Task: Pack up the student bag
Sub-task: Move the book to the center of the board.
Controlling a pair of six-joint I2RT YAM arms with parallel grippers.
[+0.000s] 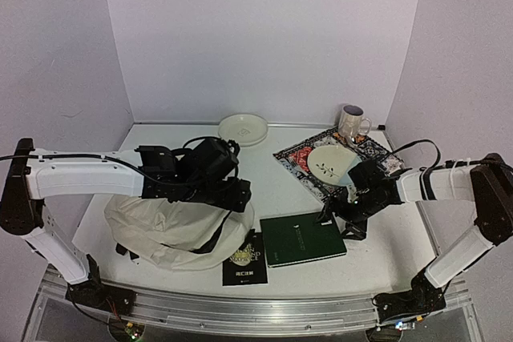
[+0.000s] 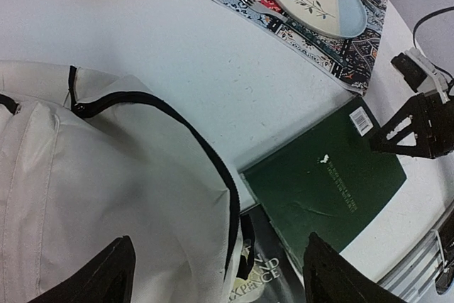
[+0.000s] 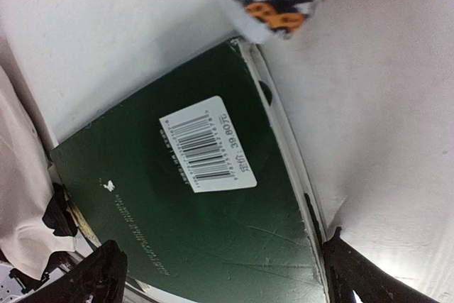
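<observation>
The cream student bag (image 1: pixel 168 226) lies at the front left, its black zipper line showing in the left wrist view (image 2: pixel 106 175). My left gripper (image 1: pixel 228 191) hovers over the bag's right edge, open and empty (image 2: pixel 221 278). A black book (image 1: pixel 244 259) lies partly under the bag's edge (image 2: pixel 284 274). A green book (image 1: pixel 302 238) lies flat beside it, barcode label up (image 3: pixel 206 143). My right gripper (image 1: pixel 341 214) is open over the green book's right end (image 3: pixel 227 282), one finger (image 3: pixel 358 274) at the book's edge; it also shows in the left wrist view (image 2: pixel 418 129).
A patterned placemat (image 1: pixel 300 158) at the back right carries a pale plate (image 1: pixel 333 162) and a fork (image 2: pixel 262 6). A mug (image 1: pixel 351 122) stands behind it. A white plate (image 1: pixel 243 128) sits at the back centre. Walls close in on three sides.
</observation>
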